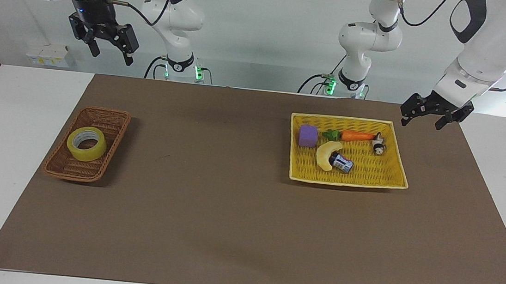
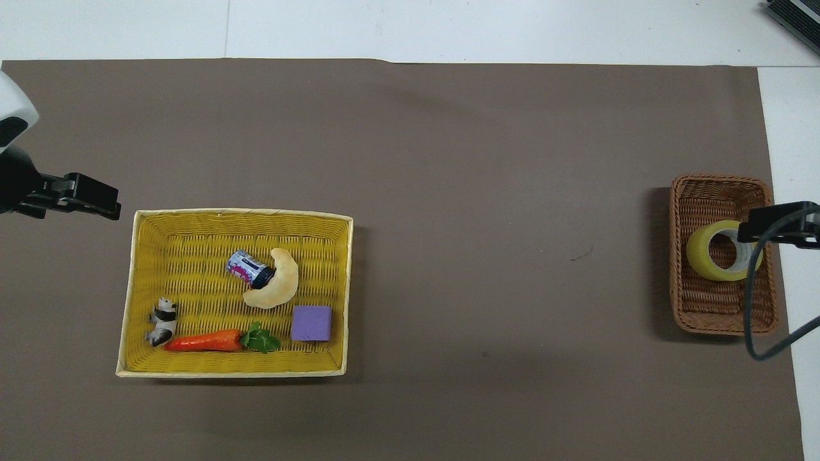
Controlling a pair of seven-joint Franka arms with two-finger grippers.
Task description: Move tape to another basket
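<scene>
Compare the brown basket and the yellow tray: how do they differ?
The brown basket is smaller and deeper, with rounded corners; the yellow tray is larger, flatter and square-cornered. The basket holds only the tape; the tray holds several small things. Both are woven and sit on the brown mat.

the tape [image 1: 87, 143] lies flat in the brown wicker basket [image 1: 58, 163], with nothing stacked on it and bare weave seen around it. the right gripper [image 1: 109, 45] hangs high above the table, jaws spread. the brown mat [image 1: 211, 193] between the basket and the yellow woven tray [image 1: 370, 174] is bare. much of the tray floor is taken up by a banana [image 1: 327, 154], can [image 1: 342, 162], carrot [image 1: 356, 135], purple block [image 1: 308, 135] and panda figure [image 1: 378, 145].
</scene>
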